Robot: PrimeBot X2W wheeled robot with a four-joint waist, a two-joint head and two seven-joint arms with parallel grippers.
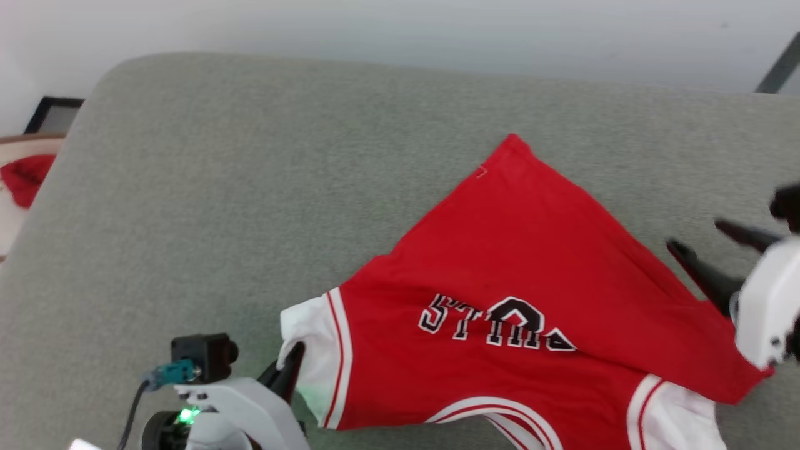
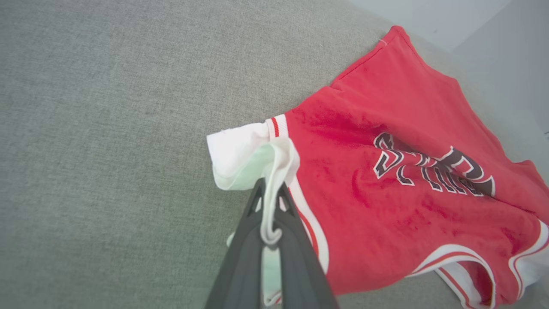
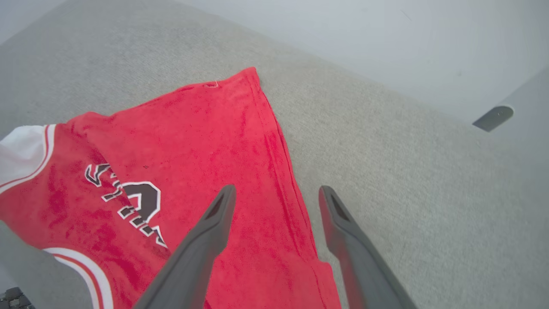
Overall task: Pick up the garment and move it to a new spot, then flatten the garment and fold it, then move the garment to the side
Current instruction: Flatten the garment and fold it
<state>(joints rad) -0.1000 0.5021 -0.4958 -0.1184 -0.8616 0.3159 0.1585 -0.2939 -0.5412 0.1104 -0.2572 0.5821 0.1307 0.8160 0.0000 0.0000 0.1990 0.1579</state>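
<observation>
The left gripper [image 2: 270, 188], with its two long dark fingers, is standing nearest. Its fingers are pressing together on the edge of a white sleeve panel [image 1: 309, 337], and a thin fold of this white cloth is hanging between them. A small green light [image 1: 186, 414] is glowing on the pale wrist behind it.

The one garment [image 1: 512, 262], a soft bright-red shirt with white sleeve panels and red-and-white striped trim, is lying on a grey-green woven cushion [image 1: 250, 187] with a rounded corner. In the head view it is occupying the middle and the lower right. Its neck opening [image 1: 494, 409], bordered with a white and red band, is facing the robot at the near edge. The opposite end is narrowing to one red corner [image 1: 512, 139], which is pointing away from the robot, so the long axis is running near to far. Its right side is lying folded over. I am counting two white sleeve panels; the second [image 1: 681, 415] is showing at the lower right.

Black letters [image 1: 494, 322] with white outlines are crossing the chest. They are showing upside down and a fold is covering part of them, so I cannot read the word.

The right gripper [image 3: 278, 191] is hanging with its two fingers wide apart, holding nothing. One finger is over the red cloth and the other over the cushion, with the garment's right edge between them. Whether they are touching, I cannot tell.
</observation>
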